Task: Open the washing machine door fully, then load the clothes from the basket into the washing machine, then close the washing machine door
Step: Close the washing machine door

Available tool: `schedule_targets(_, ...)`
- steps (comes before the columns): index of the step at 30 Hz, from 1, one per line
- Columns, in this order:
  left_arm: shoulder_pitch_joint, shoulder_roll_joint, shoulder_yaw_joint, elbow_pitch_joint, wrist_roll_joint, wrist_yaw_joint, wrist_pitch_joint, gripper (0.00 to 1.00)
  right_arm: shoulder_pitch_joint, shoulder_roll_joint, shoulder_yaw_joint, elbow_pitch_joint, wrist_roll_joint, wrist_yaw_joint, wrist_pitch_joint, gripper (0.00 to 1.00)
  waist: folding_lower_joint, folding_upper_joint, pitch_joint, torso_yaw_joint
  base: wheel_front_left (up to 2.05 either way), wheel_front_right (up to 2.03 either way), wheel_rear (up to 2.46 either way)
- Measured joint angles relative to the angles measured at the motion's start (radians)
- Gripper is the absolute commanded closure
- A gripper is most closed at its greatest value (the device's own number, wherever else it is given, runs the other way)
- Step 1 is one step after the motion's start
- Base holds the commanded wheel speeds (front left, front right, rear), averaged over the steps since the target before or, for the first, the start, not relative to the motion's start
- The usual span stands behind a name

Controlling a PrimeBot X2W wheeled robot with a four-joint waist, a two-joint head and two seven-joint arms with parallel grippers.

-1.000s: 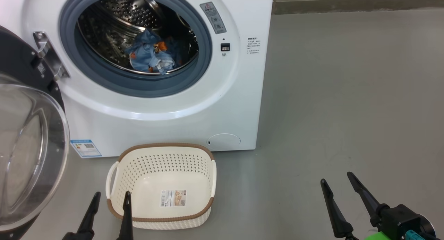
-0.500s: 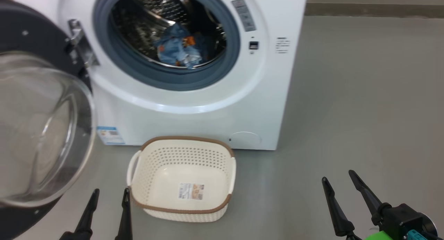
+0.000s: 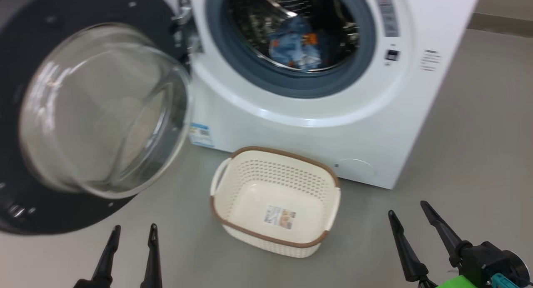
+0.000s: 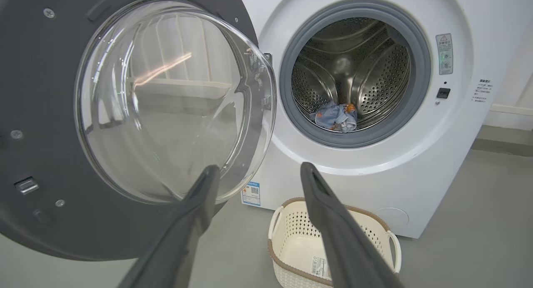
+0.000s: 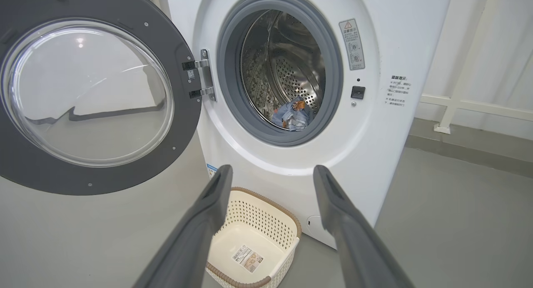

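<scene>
1. Grey, smooth floor [image 3: 479, 125] runs under everything; at the far right we see a pale wall with a white rail [image 5: 461, 71].
2. The washing machine [image 3: 316, 125], a white front loader, stands at the far side. Its round mouth is ringed by a grey gasket [image 3: 300, 85], with a blue sticker [image 3: 201, 134] low on the left of its front and a round service flap [image 3: 354, 167] low on the right.
3. The washing machine door [image 3: 62, 215] hangs on a metal hinge [image 5: 202, 78] at the left of the mouth and is swung wide open to the left. We look at its inner face: a dark rim around a bulging clear glass bowl [image 3: 104, 109].
4. Container one, the perforated steel drum [image 4: 374, 71]: we find the clothes [image 3: 296, 46] inside it. They are a crumpled light-blue heap with orange patches, lying on the drum's bottom just behind the gasket.
5. Container two, the basket [image 3: 275, 171]: it stands upright on the floor, just in front of the machine and below the mouth. We see its perforated walls and a label sticker [image 3: 280, 216] on its bottom.
6. Left gripper [image 3: 135, 227], near left: released, fingers spread, grasping nothing, clear of the door and the basket.
7. Right gripper [image 3: 407, 208], near right: likewise released, fingers apart, over bare floor to the right of the basket.
</scene>
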Motion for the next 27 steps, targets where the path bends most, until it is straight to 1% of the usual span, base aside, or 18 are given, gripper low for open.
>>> schedule_targets(6, 0.0, -0.012, 0.007, 0.004, -0.002, 0.0, -0.005, 0.0, -0.003, -0.003, 0.02, -0.016, -0.007, 0.0, 0.013, 0.0, 0.0, 0.0, 0.009, 0.094, 0.0, 0.0, 0.0)
schedule_targets(10, 0.002, -0.022, 0.026, -0.003, -0.001, 0.0, -0.008, 0.0, -0.031, -0.021, 0.047, -0.016, -0.006, 0.0, 0.024, 0.0, 0.0, 0.0, 0.027, 0.131, 0.0, 0.0, 0.0)
schedule_targets(18, 0.023, -0.043, 0.058, -0.021, 0.004, 0.0, -0.009, 0.0, -0.068, -0.043, 0.076, 0.008, 0.003, 0.0, 0.025, 0.0, 0.0, 0.0, 0.062, 0.156, 0.0, 0.0, 0.0)
schedule_targets(27, 0.027, -0.058, 0.078, -0.026, 0.02, -0.005, -0.009, 0.0, -0.07, -0.046, 0.08, 0.03, 0.005, 0.0, 0.018, 0.0, 0.0, 0.0, 0.053, 0.154, 0.0, 0.0, 0.0)
